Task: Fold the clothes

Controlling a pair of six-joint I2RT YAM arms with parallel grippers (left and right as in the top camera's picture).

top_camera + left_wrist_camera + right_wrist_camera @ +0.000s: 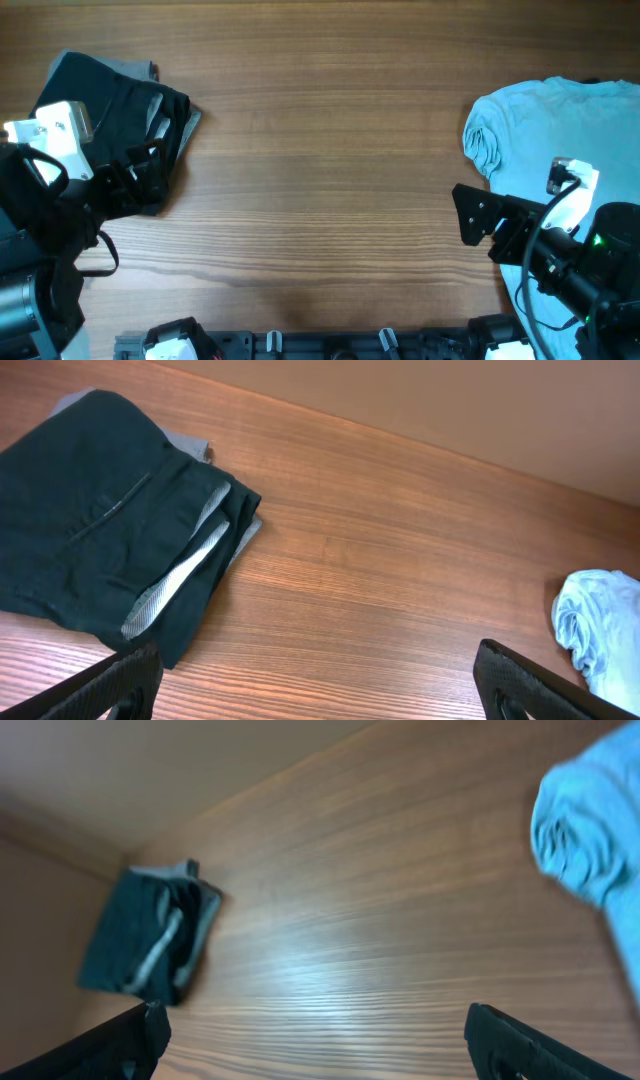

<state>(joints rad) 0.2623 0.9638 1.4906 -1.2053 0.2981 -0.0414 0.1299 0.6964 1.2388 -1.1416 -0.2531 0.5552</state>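
The wooden counter (330, 150) stretches bare across its middle. At its right end lies the light blue T-shirt (540, 130), bunched and rumpled. At the left end the black shorts (105, 100) sit folded, pale pocket lining showing, on top of the grey shorts (195, 445), which peek out at the edges. The left jaws gape wide beside the shorts, holding nothing. The right jaws also stand wide apart and empty.

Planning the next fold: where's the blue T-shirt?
The light blue T-shirt lies bunched at the overhead view's right edge, partly hidden by the right arm, opposite the black shorts.
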